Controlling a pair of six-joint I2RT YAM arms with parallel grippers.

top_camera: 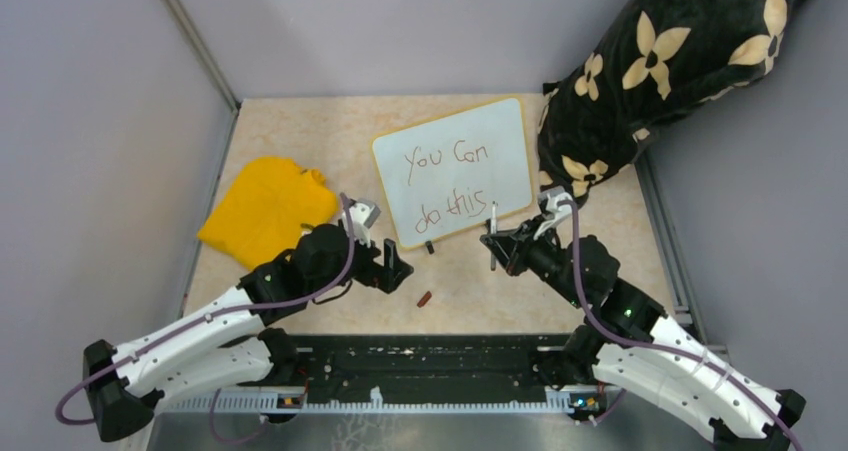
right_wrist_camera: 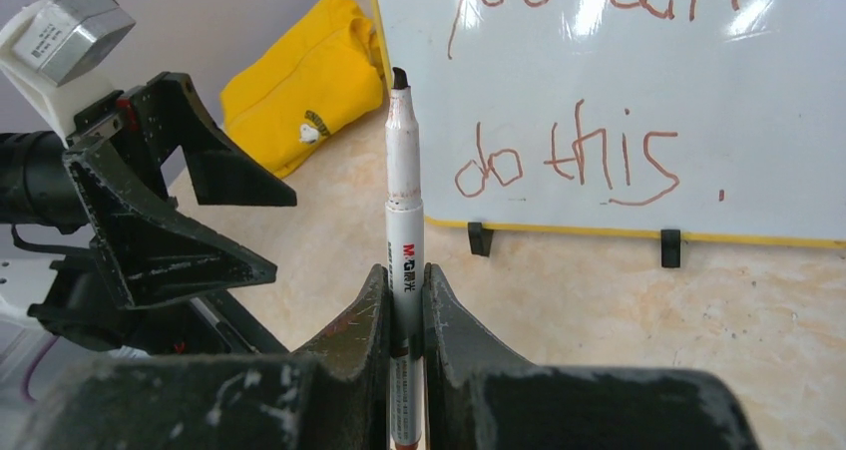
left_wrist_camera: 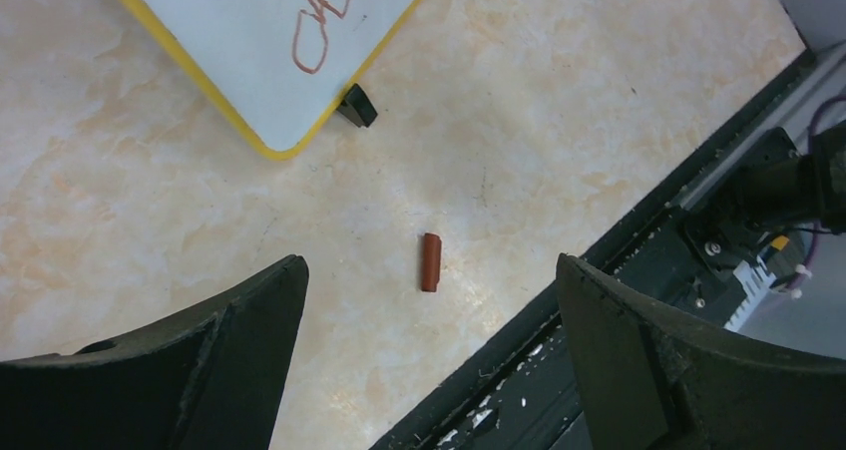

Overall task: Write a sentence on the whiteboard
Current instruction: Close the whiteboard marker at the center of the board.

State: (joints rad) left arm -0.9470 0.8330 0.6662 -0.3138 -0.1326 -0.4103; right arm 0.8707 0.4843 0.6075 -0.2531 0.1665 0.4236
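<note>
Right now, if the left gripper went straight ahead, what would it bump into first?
Likely the small red cap on the table, right between the open left gripper's fingers; depth is unclear.

Left arm [top_camera: 185, 336], jaws wide, right arm [top_camera: 680, 371], jaws clamped

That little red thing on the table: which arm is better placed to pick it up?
Left. The left gripper is open, with the red thing centred between its jaws in the wrist view. The right gripper is shut on the marker.
</note>
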